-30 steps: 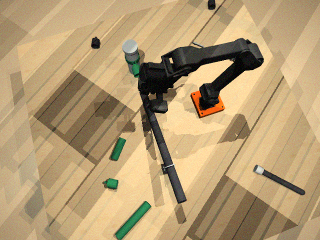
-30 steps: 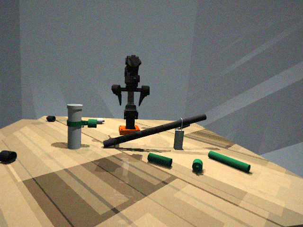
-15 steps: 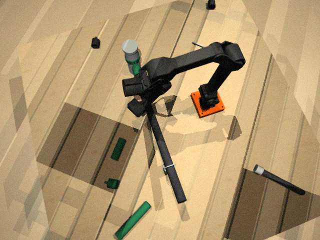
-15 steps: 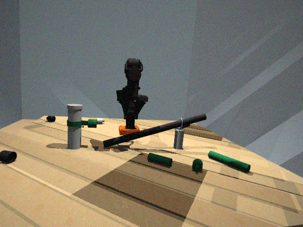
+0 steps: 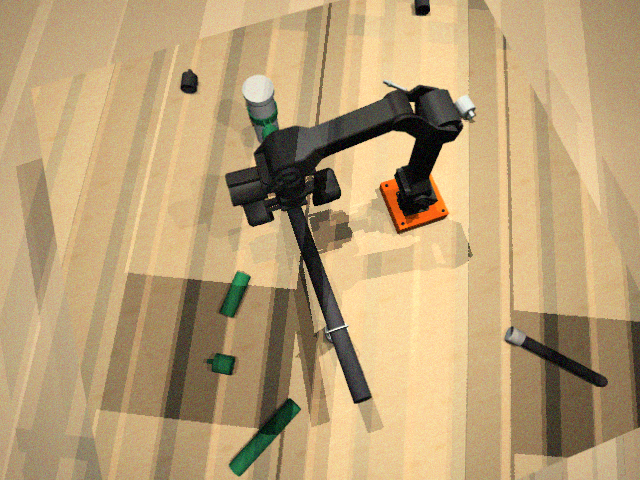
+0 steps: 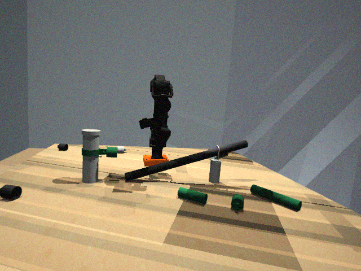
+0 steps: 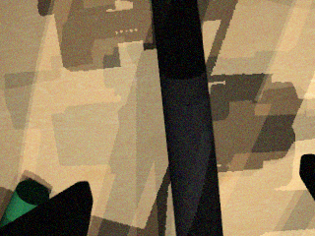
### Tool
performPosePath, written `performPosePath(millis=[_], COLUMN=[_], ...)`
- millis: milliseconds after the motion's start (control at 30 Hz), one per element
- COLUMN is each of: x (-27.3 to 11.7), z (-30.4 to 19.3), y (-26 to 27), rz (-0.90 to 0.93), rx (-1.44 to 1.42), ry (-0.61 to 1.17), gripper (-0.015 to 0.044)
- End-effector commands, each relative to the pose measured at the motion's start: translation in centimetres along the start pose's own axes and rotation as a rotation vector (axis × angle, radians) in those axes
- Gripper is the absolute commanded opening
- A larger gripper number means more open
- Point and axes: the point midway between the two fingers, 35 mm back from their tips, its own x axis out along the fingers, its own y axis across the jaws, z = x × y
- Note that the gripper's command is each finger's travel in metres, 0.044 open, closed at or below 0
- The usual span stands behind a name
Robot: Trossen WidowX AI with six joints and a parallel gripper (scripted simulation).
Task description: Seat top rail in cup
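Observation:
The dark rail point(image 5: 323, 294) point(image 6: 175, 161) point(image 7: 189, 123) runs through the wire loop point(image 5: 337, 329) above a short grey post point(image 6: 215, 171). It is tilted, its end nearer the big post point(image 5: 263, 109) point(image 6: 90, 169) down near the table and apart from the cup point(image 5: 268, 129) point(image 6: 111, 151). The green cup sticks out sideways from the green band point(image 6: 90, 152), partway up the big post, some way below its cap point(image 5: 257, 88) point(image 6: 91, 132). My gripper point(image 5: 292, 198) point(image 7: 197, 179) is open above the rail's low end, its fingertips on either side of the rail in the wrist view, holding nothing.
Green tubes point(image 5: 235, 294) point(image 5: 264, 437) and a green fitting point(image 5: 223, 363) point(image 6: 237, 202) lie left of the rail in the top view. A dark rod point(image 5: 563, 360) with a grey end lies right. A white fitting point(image 5: 465, 106) and dark fittings point(image 5: 189, 81) point(image 6: 10, 192) lie farther out.

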Motion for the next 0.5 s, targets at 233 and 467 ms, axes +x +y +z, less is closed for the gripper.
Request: performPosePath(millis=[233,467], x=[3.3,4.8], z=[-0.1,-0.1], y=[0.2,0.2], rz=[0.001,0.001], rx=[0.012,0.012], ry=[0.006,0.006], gripper=[0.044,0.044])
